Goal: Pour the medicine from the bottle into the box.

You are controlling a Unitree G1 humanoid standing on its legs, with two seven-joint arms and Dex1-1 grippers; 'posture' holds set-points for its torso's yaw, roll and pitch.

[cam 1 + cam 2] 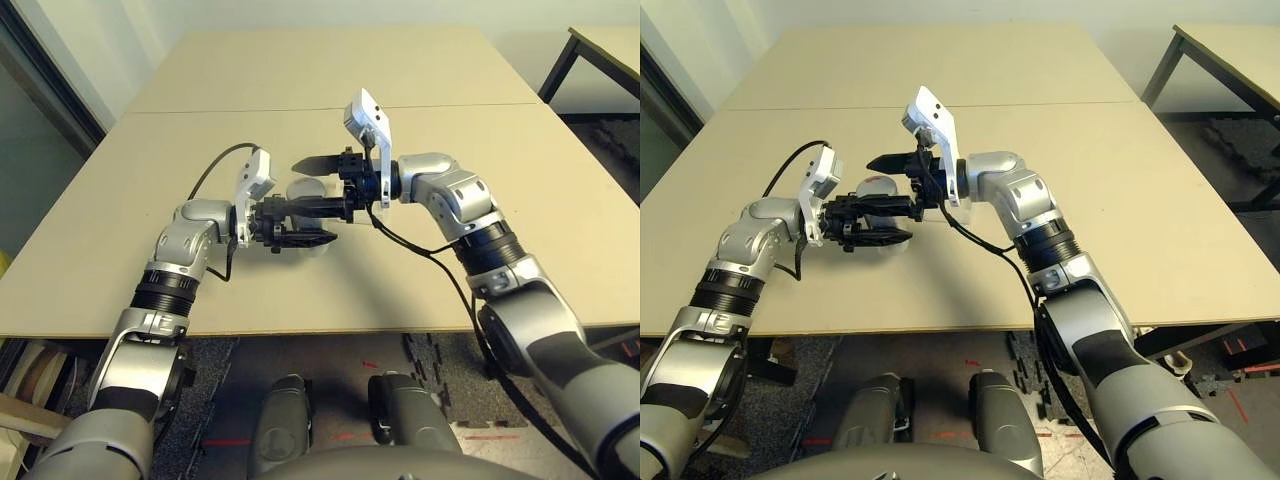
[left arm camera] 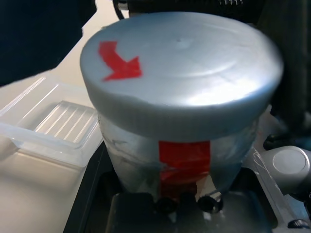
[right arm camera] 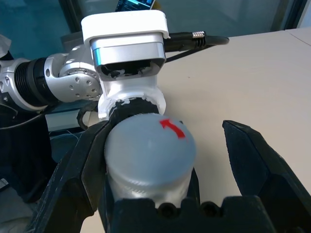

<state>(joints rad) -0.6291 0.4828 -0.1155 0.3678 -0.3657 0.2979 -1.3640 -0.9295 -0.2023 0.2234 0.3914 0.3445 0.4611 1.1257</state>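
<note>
Pale wall stands beyond the beige desk (image 1: 450, 280), with a second table (image 1: 1230, 50) at the far right. Near the middle of the desk, our left end effector (image 1: 330, 222) is clenched on the silver-grey cylindrical bottle (image 2: 136, 160), which has red tape down its side. Its screw cap (image 2: 180, 63), marked with a curved red arrow, is on. Our right end effector (image 3: 168, 127) is spread open, one finger close beside the cap and the other well apart from it. The clear plastic box (image 2: 63, 150) sits to the right of the bottle.

We judge the step in hand to be uncapping, with pouring still ahead. Next we need to centre the right fingers around the cap, close them and twist while the left steadies the bottle. A lopsided closing could push the bottle askew.
</note>
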